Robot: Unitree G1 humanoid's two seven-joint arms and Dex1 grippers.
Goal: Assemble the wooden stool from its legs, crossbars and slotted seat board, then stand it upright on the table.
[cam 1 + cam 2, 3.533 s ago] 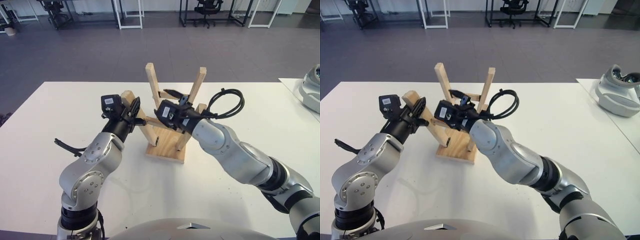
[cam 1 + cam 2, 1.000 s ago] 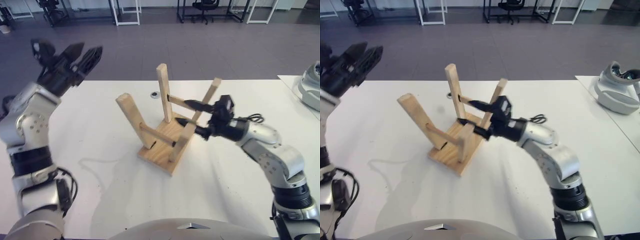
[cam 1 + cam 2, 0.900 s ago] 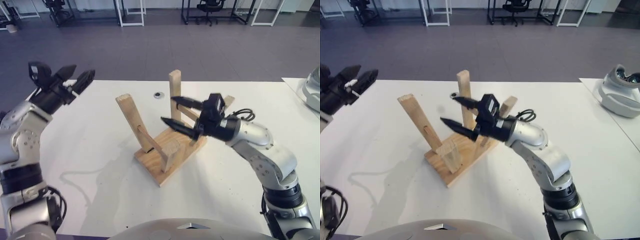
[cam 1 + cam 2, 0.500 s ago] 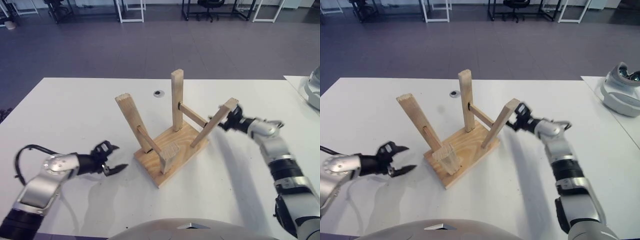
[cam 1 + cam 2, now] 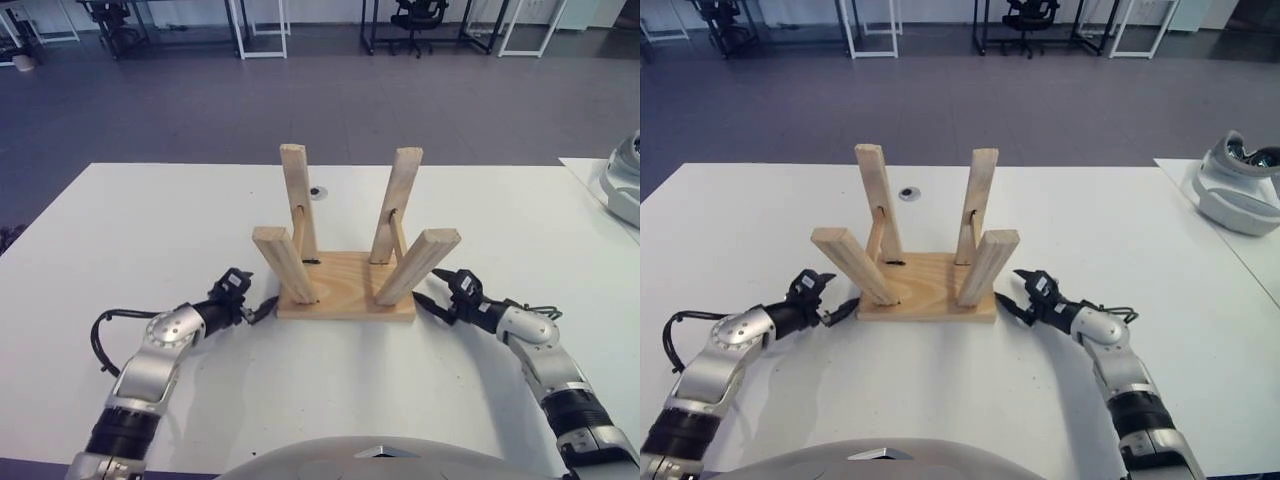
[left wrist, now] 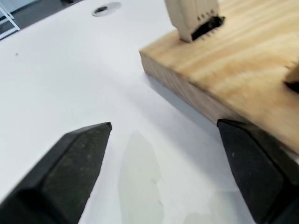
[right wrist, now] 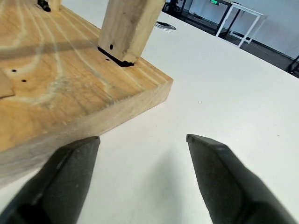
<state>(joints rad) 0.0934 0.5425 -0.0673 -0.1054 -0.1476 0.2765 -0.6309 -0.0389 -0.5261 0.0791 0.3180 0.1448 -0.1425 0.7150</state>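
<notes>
The wooden stool stands upside down at the table's middle, its seat board [image 5: 345, 285] flat on the top and several legs [image 5: 297, 215] pointing up and splayed outward. My left gripper [image 5: 262, 306] lies low on the table at the board's left end, open, with the board's corner [image 6: 224, 70] just ahead of its black fingers [image 6: 70, 158]. At the board's right end my right gripper [image 5: 430, 292] is open too, its fingertips [image 7: 205, 154] close to the board's edge [image 7: 70, 93] under a leg [image 7: 128, 28]. Neither holds anything.
A small round grommet [image 5: 318, 191] sits in the table behind the stool. A white headset [image 5: 625, 180] rests on a separate table at the far right. Bare white table [image 5: 120, 230] spreads on all sides of the stool.
The stool has turned to sit square to me. My left gripper has come down from a leg to the board's left end; my right one has dropped from a leg's top to the board's right end.
</notes>
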